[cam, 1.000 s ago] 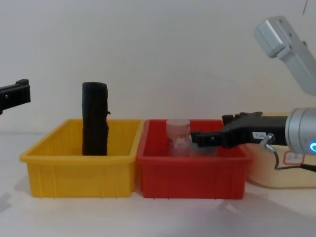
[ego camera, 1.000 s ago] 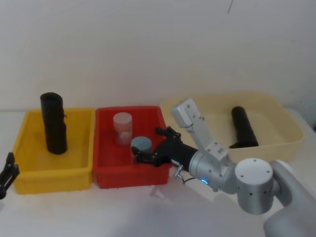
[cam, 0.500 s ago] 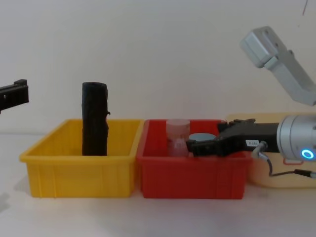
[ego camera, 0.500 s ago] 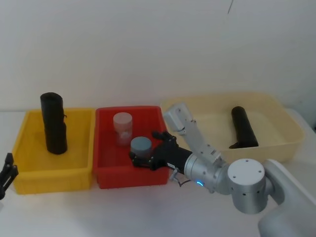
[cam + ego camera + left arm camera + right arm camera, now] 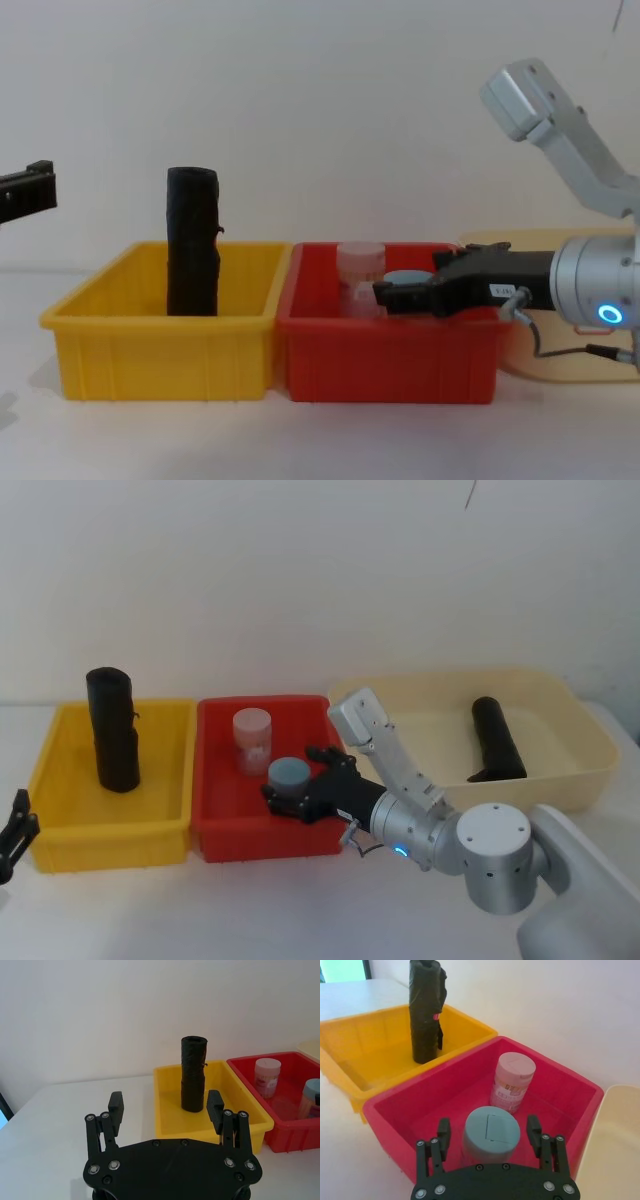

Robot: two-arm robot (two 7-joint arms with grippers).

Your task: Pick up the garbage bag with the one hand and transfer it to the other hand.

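The garbage bag (image 5: 112, 730) is a tall black roll standing upright in the yellow bin (image 5: 60, 845), well above its rim (image 5: 192, 240) (image 5: 193, 1072) (image 5: 425, 1010). My left gripper (image 5: 165, 1099) is open and holds nothing; it hangs off the table's front left (image 5: 15, 825) (image 5: 30, 190), well short of the bag. My right gripper (image 5: 292, 782), on the arm with the blue ring, reaches into the red bin (image 5: 260, 842). It is open, with one finger on each side of a grey-lidded jar (image 5: 487, 1142) (image 5: 405, 277).
A pink-lidded jar (image 5: 251, 738) (image 5: 513, 1082) stands behind the grey-lidded one in the red bin. A second black roll (image 5: 497, 738) rests in the cream tub (image 5: 590, 750) at the right. White table lies in front of the bins.
My right gripper has moved left and deeper into the red bin, coming to straddle the grey-lidded jar. The left gripper and the bag have stayed put.
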